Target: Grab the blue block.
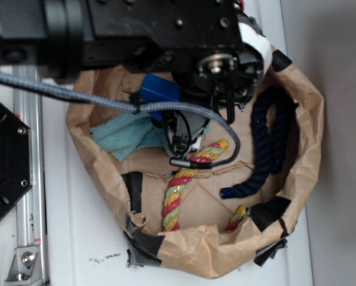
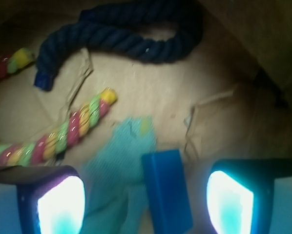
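The gripper (image 2: 146,202) is wide open and holds nothing. In the wrist view its two fingers (image 2: 55,202) stand at the lower left and lower right of the frame, with the blue block (image 2: 166,191) lying between them, clear of both. The block is nearer the middle than either finger, and the gap on its right side is bare brown paper. Its long axis runs roughly toward the camera, slightly slanted.

The left long edge of the block touches or overlaps the teal cloth (image 2: 117,170), which spreads toward the left finger. Whether the block rests partly on the cloth cannot be determined.

All items sit inside a shallow brown paper bag (image 1: 297,149) with rolled-down walls patched with black tape (image 1: 133,190), placed on a white table (image 1: 77,250). In the exterior view the block (image 1: 160,89) sits near the far left wall of the bag, mostly in plain view between the arm and the grey cable.

A multicoloured rope (image 2: 63,134) lies ahead of the left finger, its yellow end pointing toward the centre of the floor. A second multicoloured piece (image 2: 9,66) lies at the left edge. The dark navy rope (image 2: 121,39) curves along the far side, well apart from the block. The floor between block and navy rope is open paper with a raised torn flap (image 2: 195,126).
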